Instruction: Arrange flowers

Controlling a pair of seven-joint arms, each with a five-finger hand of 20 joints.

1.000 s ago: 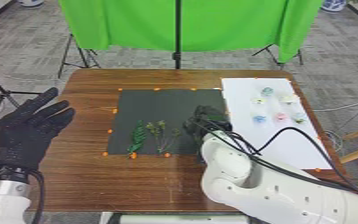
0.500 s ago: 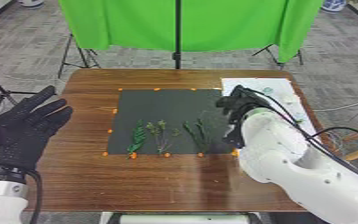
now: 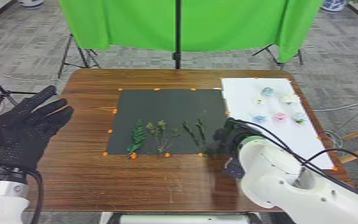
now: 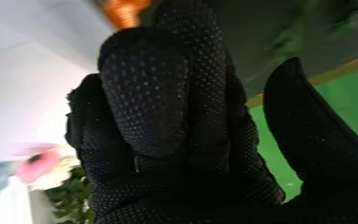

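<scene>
The black-gloved right hand (image 3: 231, 136), fingers curled, is at the right edge of the rectangular black mat (image 3: 168, 106); the black-gloved left hand (image 3: 23, 132), fingers extended, is left of it. Green leafy stems (image 3: 137, 138) lie on the mat; small pastel flowers (image 3: 279, 116), on the white sheet (image 3: 291, 144) to its right.

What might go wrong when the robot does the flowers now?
The right hand is close beside the green stems on the dark mat, so it might bump them out of place. The little flowers sit close together on the white sheet, so reaching for the pink flower could knock its neighbours.
</scene>
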